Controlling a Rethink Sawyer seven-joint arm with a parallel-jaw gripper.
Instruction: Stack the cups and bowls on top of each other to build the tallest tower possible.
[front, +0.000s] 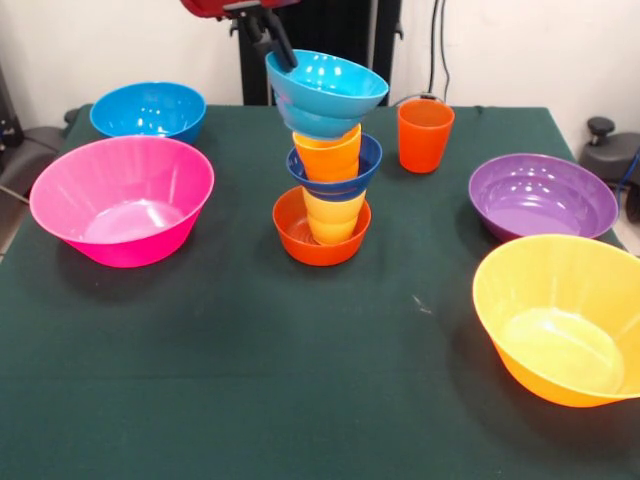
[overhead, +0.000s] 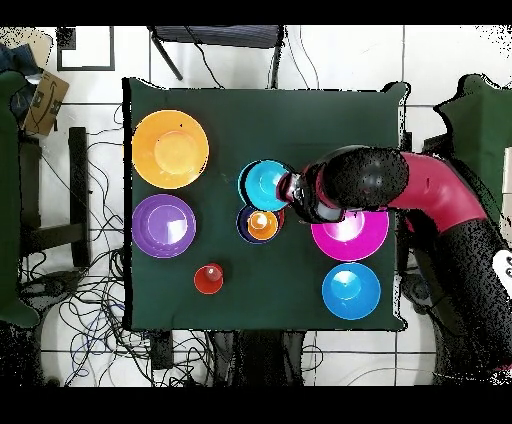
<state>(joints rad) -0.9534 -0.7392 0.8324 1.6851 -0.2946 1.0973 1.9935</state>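
Note:
The tower stands mid-table: a small orange-red bowl (front: 300, 238) as base, a yellow cup (front: 334, 216) in it, a dark blue bowl (front: 340, 182), and a light orange cup (front: 327, 155) on top. A cyan bowl (front: 328, 92) is held tilted in the air, not on the tower. My gripper (front: 281, 50) comes down from the top edge and is shut on the cyan bowl's left rim. In the overhead view the gripper (overhead: 289, 188) sits at the right edge of the cyan bowl (overhead: 265, 184), which lies a little off from the stack (overhead: 261, 224). A darker red-orange cup (front: 425, 136) stands apart, right of the tower.
A large pink bowl (front: 122, 200) and a medium blue bowl (front: 148, 110) sit on the left. A purple bowl (front: 542, 195) and a large yellow-orange bowl (front: 565, 318) sit on the right. The arm (overhead: 400, 185) reaches over the pink bowl (overhead: 352, 238).

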